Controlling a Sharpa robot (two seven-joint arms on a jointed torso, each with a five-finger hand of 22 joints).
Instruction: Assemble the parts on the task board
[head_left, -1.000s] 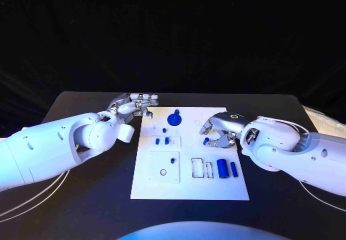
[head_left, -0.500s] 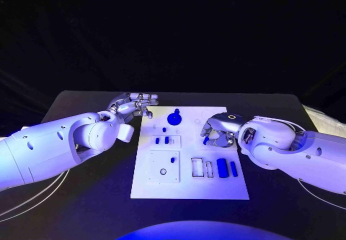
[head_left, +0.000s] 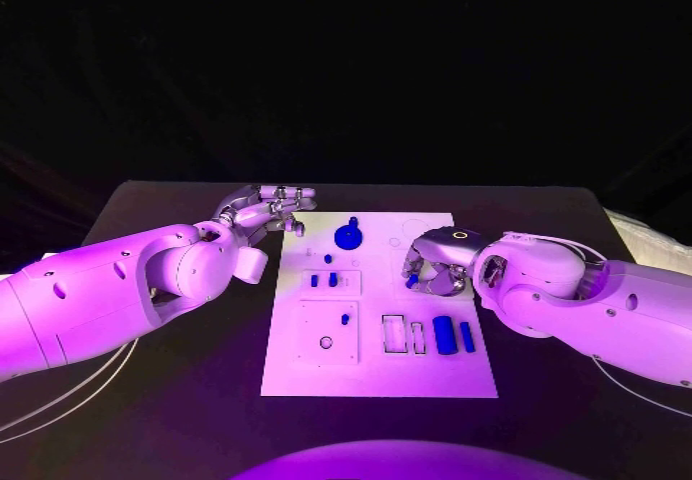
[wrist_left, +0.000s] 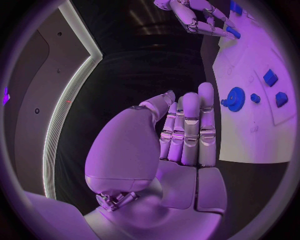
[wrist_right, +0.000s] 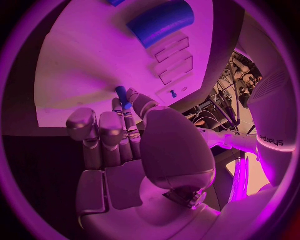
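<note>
- The left hand (head_left: 271, 211) hovers at the far left corner of the white board (head_left: 378, 375), just as it did a second ago. Its fingers lie straight and side by side in the left wrist view, with nothing in them.
- Near that hand, a blue gear-like disc (head_left: 348, 238) stands on the far part of the board, and small blue pegs (head_left: 330, 281) sit in a raised block nearer the middle. None of these has moved.
- Toward the near right, a thick blue cylinder (head_left: 444, 335) and a thinner blue bar (head_left: 467, 337) lie beside empty rectangular slots (head_left: 394, 333), unchanged.
- The right hand (head_left: 437, 268) has shifted slightly toward the board's middle over the last second. It pinches a small blue peg (wrist_right: 123, 97) at its fingertips, still standing where it was on the board.
- Judging by this, the peg is just being grasped; it is not yet seated, so most of the assembly remains.
</note>
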